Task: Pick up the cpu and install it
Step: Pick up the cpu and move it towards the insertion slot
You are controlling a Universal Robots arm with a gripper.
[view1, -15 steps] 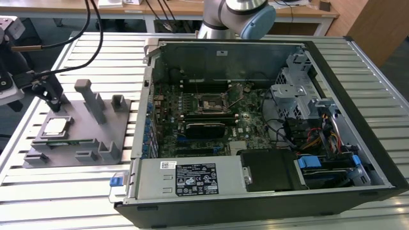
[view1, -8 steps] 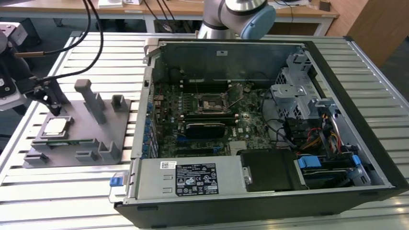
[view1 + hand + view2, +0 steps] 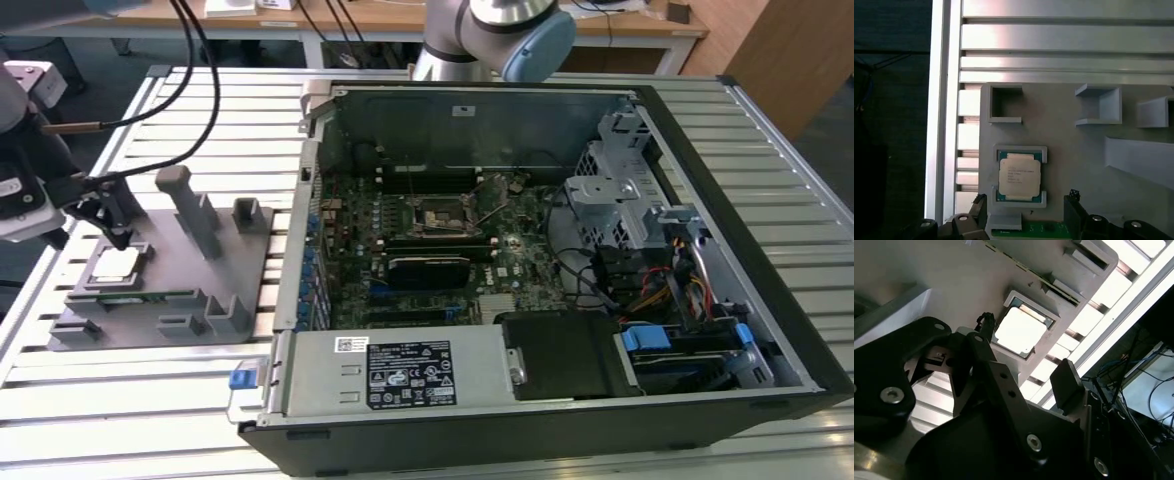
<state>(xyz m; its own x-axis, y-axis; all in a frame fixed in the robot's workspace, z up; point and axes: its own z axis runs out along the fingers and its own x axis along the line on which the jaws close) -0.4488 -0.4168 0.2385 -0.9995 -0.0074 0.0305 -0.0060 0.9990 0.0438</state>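
The cpu lay in its pocket on the grey fixture, at the exterior view's left, not yet lifted. The gripper hung just above it, fingers spread and empty. The case stood well apart to the right, and the fixture's posts rose close by.

Room above the silver-topped square cpu lies free; tall grey plastic posts rise near, to the exterior view's right, the open black computer case beyond.
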